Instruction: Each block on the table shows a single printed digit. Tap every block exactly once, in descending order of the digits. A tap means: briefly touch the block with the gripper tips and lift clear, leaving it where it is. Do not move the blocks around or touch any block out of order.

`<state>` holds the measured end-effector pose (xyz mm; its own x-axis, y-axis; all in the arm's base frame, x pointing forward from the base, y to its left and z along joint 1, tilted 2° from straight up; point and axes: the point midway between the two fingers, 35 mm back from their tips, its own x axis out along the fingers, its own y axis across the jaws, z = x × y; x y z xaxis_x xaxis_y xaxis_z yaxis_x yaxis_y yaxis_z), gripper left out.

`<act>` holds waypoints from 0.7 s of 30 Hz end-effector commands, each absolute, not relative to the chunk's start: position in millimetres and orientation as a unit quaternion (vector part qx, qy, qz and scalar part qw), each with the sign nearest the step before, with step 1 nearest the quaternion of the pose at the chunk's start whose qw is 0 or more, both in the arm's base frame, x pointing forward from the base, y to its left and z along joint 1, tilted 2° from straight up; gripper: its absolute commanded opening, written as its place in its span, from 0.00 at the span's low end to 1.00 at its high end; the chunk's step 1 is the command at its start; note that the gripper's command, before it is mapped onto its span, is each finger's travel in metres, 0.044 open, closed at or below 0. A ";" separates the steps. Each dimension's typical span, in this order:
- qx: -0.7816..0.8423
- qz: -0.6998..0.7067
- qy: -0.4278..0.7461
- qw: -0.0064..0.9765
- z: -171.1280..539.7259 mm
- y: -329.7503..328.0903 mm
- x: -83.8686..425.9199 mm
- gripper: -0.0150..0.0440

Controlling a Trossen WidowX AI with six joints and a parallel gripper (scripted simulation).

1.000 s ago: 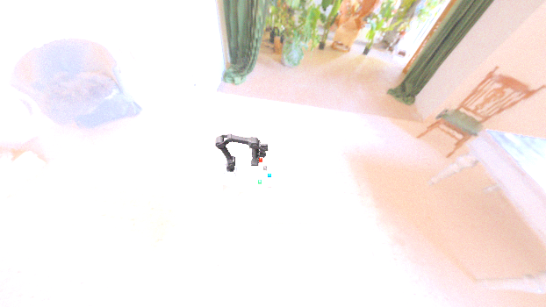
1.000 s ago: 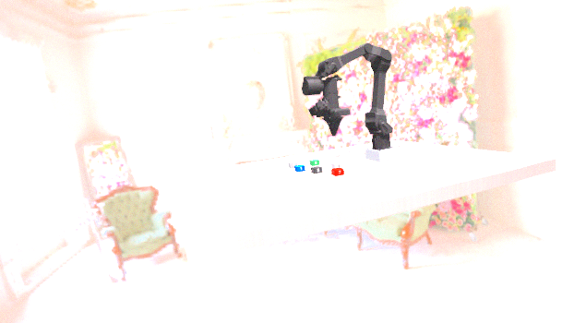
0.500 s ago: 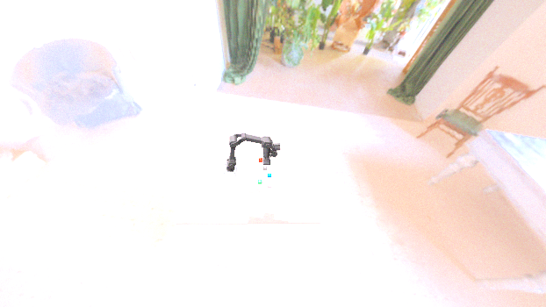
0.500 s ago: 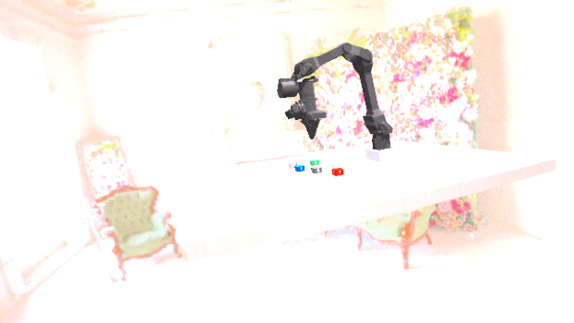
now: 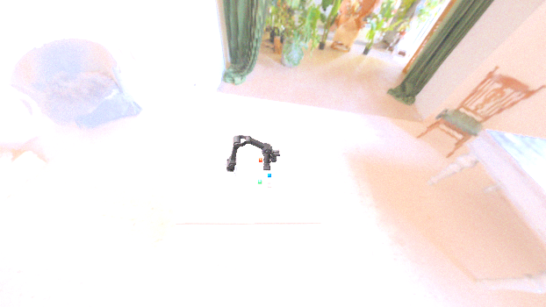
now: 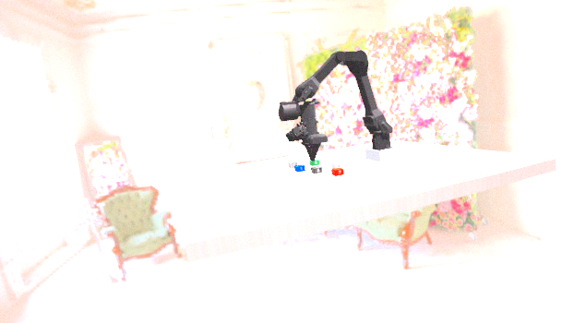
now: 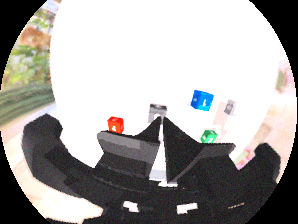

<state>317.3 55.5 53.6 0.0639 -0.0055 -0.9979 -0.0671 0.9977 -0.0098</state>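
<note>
My gripper (image 6: 313, 160) (image 7: 161, 119) is shut and empty, pointing down low over the blocks. In the wrist view its tips overlap the near edge of a dark grey block (image 6: 316, 170) (image 7: 158, 110); whether they touch it I cannot tell. A red block (image 5: 260, 160) (image 6: 338, 172) (image 7: 115, 124) is left of the tips in the wrist view. A blue block (image 5: 269, 175) (image 6: 300, 168) (image 7: 202, 100) is right and farther out. A green block (image 5: 260, 182) (image 6: 315, 162) (image 7: 209, 136) is partly behind the right finger. A pale grey block (image 6: 292, 164) (image 7: 230, 107) is farthest right. The digits are too small to read surely.
A faint whitish shape (image 6: 336, 166) shows behind the blue block in the exterior view, possibly another block. The arm's base (image 6: 379, 153) stands on the white table (image 6: 369, 203). The table's front edge runs below the blocks in that view.
</note>
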 end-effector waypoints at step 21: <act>-0.027 0.023 0.686 0.727 24.3 55.5 317.0 0.29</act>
